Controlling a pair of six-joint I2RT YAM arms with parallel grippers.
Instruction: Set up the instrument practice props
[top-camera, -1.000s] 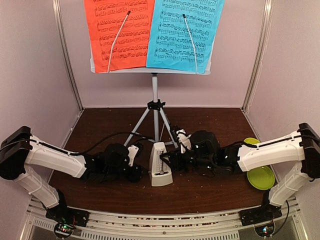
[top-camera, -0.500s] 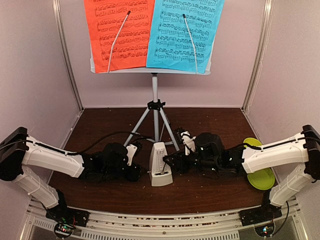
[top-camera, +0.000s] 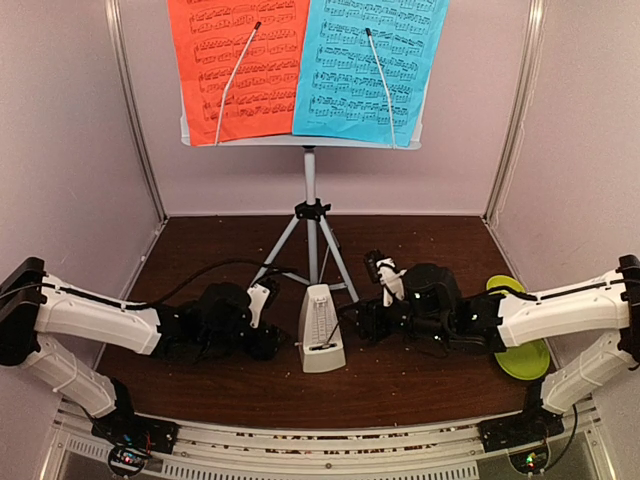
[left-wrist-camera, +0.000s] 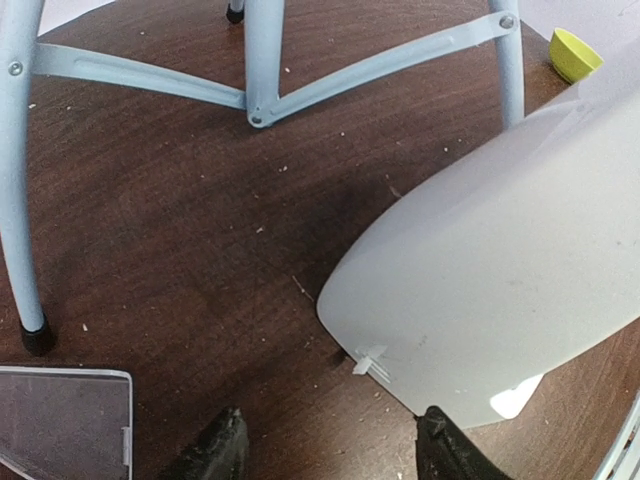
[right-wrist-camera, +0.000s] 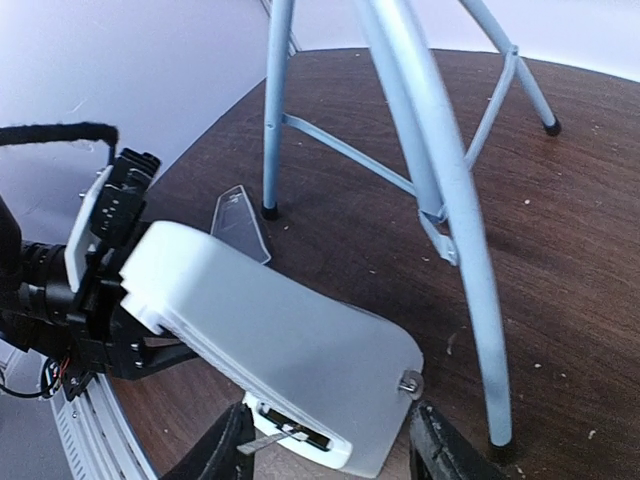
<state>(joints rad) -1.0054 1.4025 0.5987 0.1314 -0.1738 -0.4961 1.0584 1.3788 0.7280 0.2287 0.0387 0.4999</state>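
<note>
The pale-blue music-stand desk (top-camera: 300, 141) stands on its silver tripod (top-camera: 310, 190) at the back. A red page (top-camera: 235, 60) and a blue page (top-camera: 370, 60) rest on it under wire holders. The pale-grey pyramid metronome (top-camera: 320, 340) stands upright before the tripod. My left gripper (top-camera: 277, 345) is open just left of the metronome's base. In the left wrist view, that gripper (left-wrist-camera: 330, 455) has the metronome (left-wrist-camera: 500, 270) ahead to the right. My right gripper (top-camera: 360, 322) is open just right of it. In the right wrist view, the metronome (right-wrist-camera: 280, 340) fills the space before that gripper (right-wrist-camera: 325, 455).
A lime-green plate (top-camera: 525, 357) and bowl (top-camera: 503, 285) lie at the right under the right arm. A clear triangular cover (right-wrist-camera: 240, 225) lies flat on the brown table left of the metronome. Tripod legs (left-wrist-camera: 262, 60) spread behind. Pale walls close in on three sides.
My right gripper has drawn back to the right, away from the metronome. The left arm has shifted slightly left. The metronome stays upright in place.
</note>
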